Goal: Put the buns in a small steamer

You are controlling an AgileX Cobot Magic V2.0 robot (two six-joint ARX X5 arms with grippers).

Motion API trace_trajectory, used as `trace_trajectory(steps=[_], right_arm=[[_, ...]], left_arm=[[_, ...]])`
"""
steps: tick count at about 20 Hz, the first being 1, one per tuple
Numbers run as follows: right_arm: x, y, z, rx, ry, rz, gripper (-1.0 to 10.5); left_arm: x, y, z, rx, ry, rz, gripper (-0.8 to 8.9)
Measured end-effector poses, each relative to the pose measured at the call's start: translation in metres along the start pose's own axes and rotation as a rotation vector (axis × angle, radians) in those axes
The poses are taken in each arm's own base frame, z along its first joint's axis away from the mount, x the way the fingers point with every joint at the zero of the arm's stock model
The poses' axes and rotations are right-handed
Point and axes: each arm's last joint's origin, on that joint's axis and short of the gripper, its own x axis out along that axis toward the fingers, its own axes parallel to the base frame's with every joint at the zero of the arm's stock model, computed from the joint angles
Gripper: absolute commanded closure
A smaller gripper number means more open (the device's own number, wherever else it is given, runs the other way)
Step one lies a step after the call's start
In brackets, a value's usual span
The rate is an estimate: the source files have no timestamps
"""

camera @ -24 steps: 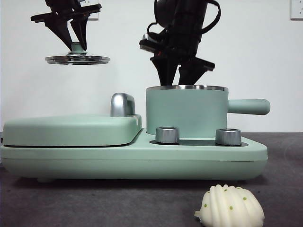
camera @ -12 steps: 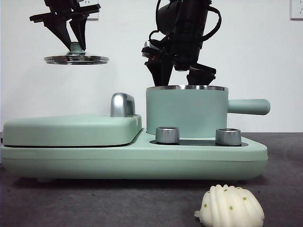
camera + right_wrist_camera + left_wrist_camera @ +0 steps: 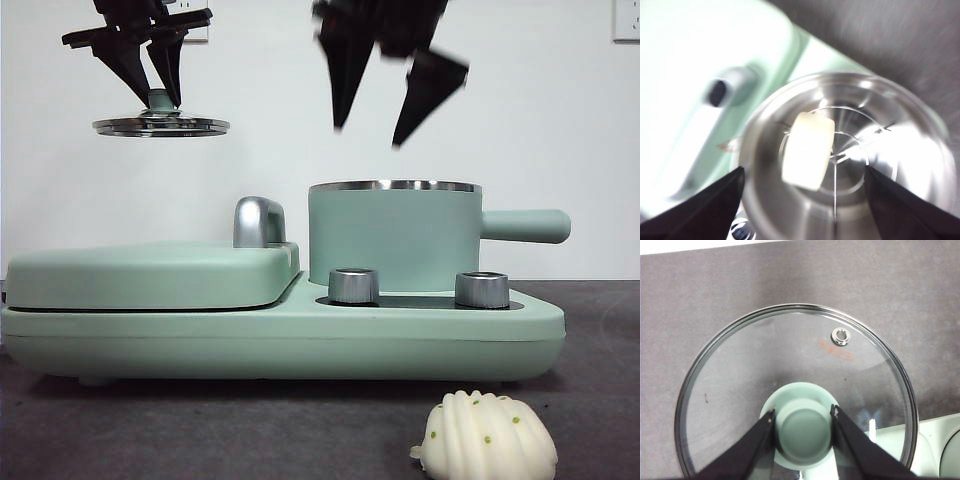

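The mint-green small steamer (image 3: 392, 236) stands on its base with its handle pointing right and no lid on. In the right wrist view a smooth white bun (image 3: 807, 150) lies inside the steamer (image 3: 900, 145) on its steel floor. My right gripper (image 3: 372, 132) hangs open and empty above the steamer's rim. The ribbed bun (image 3: 487, 437) with green specks lies on the table in front of the base. High at the left, my left gripper (image 3: 157, 98) is shut on the lid's green knob (image 3: 803, 424), holding the glass lid (image 3: 161, 126) in the air.
The flat mint-green griddle lid (image 3: 150, 274) covers the left half of the base (image 3: 300, 340), with a steel handle at its right end. Two steel dials (image 3: 353, 285) sit in front of the steamer. Dark table runs along the front.
My right gripper has risen out of the steamer, open and empty. The left gripper and the lid have stayed still.
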Motion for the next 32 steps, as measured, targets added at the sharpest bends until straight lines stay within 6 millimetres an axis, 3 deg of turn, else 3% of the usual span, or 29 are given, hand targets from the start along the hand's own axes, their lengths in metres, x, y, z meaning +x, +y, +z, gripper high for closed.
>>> trace_trajectory(steps=[4,7,13,16,20,24,32], right_arm=[[-0.057,0.013,-0.028,-0.016,-0.091,0.01,5.5],[-0.088,0.022,-0.072,-0.033,-0.099,0.023,5.5],[-0.099,0.028,-0.172,-0.078,-0.025,0.046,5.5],[-0.091,0.026,-0.212,-0.075,0.019,0.057,5.5],[-0.069,0.021,-0.243,-0.058,0.106,0.049,5.5],[-0.037,0.019,-0.26,-0.059,0.234,0.058,5.5],[0.042,0.033,-0.26,-0.075,0.109,0.149,5.5]], left_arm=[[0.0,0.0,0.0,0.0,0.0,0.0,7.89],[0.0,0.0,0.0,0.0,0.0,0.0,7.89],[0.0,0.0,0.0,-0.001,0.0,0.0,7.89],[0.0,0.0,0.0,-0.003,0.0,0.0,7.89],[0.0,0.0,0.0,-0.002,0.0,-0.001,7.89],[0.0,0.0,0.0,-0.002,0.0,-0.001,7.89],[0.0,-0.005,0.0,0.005,0.0,-0.007,7.89]])
